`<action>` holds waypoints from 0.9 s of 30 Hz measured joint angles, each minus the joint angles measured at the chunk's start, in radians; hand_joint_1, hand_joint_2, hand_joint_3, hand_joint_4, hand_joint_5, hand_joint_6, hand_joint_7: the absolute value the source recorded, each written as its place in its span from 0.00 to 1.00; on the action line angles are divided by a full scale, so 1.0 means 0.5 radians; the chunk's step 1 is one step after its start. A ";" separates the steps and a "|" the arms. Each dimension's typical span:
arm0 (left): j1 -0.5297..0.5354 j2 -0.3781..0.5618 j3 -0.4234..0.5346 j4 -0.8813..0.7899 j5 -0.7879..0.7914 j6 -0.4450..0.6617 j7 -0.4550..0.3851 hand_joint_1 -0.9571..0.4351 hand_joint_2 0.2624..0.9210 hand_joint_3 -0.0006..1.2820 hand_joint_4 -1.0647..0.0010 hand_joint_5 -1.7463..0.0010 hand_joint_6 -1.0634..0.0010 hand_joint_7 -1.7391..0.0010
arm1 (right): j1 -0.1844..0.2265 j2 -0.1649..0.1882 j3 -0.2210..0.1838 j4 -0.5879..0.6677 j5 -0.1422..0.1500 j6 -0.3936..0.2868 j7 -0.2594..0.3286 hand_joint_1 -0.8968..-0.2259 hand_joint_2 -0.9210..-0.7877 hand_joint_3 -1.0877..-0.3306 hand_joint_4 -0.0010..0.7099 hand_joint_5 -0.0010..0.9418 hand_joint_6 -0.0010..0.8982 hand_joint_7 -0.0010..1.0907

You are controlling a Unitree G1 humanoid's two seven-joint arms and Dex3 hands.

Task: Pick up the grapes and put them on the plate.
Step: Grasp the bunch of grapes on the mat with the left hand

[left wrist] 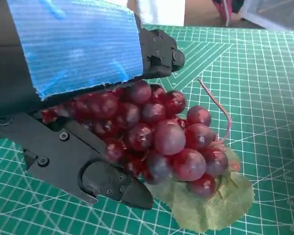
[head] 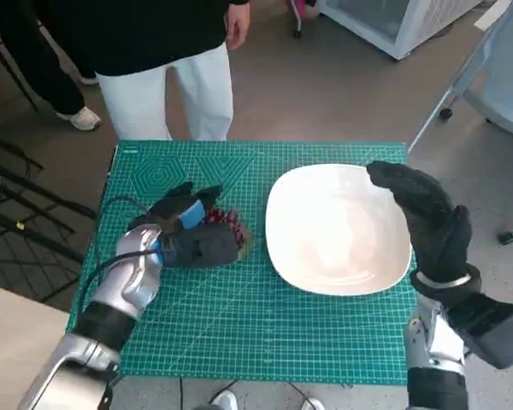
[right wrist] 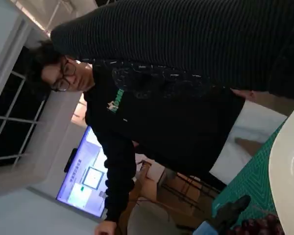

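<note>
A bunch of dark red grapes [left wrist: 161, 142] with a green leaf [left wrist: 210, 205] lies on the green cutting mat [head: 239, 325], left of the white plate [head: 338, 231]. My left hand [head: 184, 231] lies over the bunch, its black fingers [left wrist: 112, 183] closed around the grapes from both sides. The grapes [head: 231, 224] peek out past that hand in the head view and the bunch [right wrist: 257, 226] shows small in the right wrist view. My gloved right hand [head: 423, 213] hovers above the plate's right edge [right wrist: 284, 166], fingers spread, holding nothing.
A person [head: 167, 51] in a black top and white trousers stands at the mat's far side. The person [right wrist: 152, 122] fills the right wrist view. A chair base [head: 496, 102] stands at the far right, black frames at the left.
</note>
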 measured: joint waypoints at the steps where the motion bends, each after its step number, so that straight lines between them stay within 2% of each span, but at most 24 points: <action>1: -0.017 -0.010 -0.008 0.040 -0.001 -0.010 0.012 0.34 0.68 0.00 1.00 1.00 0.85 1.00 | 0.000 -0.001 -0.001 0.000 0.000 0.000 0.001 0.50 0.00 0.54 0.26 0.00 0.00 0.34; 15: -0.240 -0.115 -0.102 0.513 -0.056 -0.162 0.111 0.36 0.68 0.00 1.00 1.00 0.84 1.00 | 0.000 -0.020 -0.018 0.022 0.015 0.000 0.023 0.50 0.00 0.55 0.26 0.00 0.00 0.34; 27: -0.306 -0.131 -0.141 0.637 -0.078 -0.186 0.109 0.39 0.68 0.00 0.96 0.99 0.79 0.99 | -0.001 -0.026 -0.026 0.050 0.018 -0.001 0.034 0.50 0.00 0.55 0.27 0.00 0.00 0.33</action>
